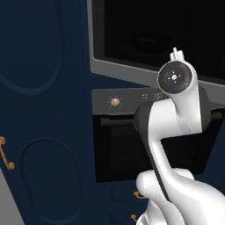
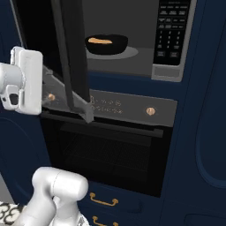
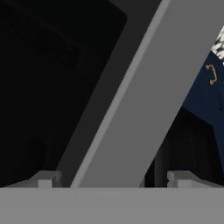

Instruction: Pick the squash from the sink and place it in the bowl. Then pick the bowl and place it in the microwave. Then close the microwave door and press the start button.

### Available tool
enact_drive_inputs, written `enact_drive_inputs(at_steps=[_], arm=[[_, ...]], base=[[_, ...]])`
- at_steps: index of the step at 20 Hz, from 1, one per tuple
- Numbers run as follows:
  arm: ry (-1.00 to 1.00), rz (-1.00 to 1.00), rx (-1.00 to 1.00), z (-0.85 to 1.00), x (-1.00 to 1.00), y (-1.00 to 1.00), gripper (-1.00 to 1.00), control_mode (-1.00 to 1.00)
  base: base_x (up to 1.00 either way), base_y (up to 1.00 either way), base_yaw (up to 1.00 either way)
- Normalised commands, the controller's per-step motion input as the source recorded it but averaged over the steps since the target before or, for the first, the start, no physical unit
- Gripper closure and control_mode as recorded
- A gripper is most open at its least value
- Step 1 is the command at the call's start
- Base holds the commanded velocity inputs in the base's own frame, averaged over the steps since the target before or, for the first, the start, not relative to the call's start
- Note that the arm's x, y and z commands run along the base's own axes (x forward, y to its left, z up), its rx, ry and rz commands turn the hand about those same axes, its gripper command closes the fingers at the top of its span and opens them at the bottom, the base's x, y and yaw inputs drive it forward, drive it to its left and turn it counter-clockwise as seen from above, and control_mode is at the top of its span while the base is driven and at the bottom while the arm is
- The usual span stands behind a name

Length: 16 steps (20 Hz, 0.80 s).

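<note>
Squash (image 2: 99, 41) in bowl (image 2: 106, 45) inside microwave (image 2: 170, 73); end effector (image 3: 113, 179) released at door rim (image 3: 144, 100).

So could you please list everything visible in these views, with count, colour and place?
Round glossy black bowl: one, black, on the turntable inside the microwave.
Stubby orange-tan squash: one, orange, lying in the bowl.
Grey-framed built-in microwave: one, grey with dark cavity, above the oven; keypad on its right.
Dark glass microwave door: one, dark with grey rim, swung open.
Black glass-fronted oven: one, black, below the microwave, with brass knobs.
Navy cabinet drawers: navy, brass handles, under the oven.
White robot arm: one; its fingers sit close against the door's grey rim, apart from each other.
</note>
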Motion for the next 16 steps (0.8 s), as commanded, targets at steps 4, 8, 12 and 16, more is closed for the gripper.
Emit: enact_drive_inputs(at_steps=[4, 8, 12, 16], arm=[[0.0, 0.0, 0.06, 0.0, 0.75, -0.28, -1.0, -1.0], [0.0, 0.0, 0.07, 0.0, 0.76, -0.28, -1.0, -1.0], [0.0, 0.0, 0.08, 0.0, 0.76, -0.23, -1.0, -1.0], [0.01, 0.0, 0.08, 0.0, 0.8, -0.19, -1.0, -1.0]], base=[[0.0, 0.0, 0.0], [0.0, 0.0, 0.0], [0.0, 0.0, 0.0], [0.0, 0.0, 0.0]])
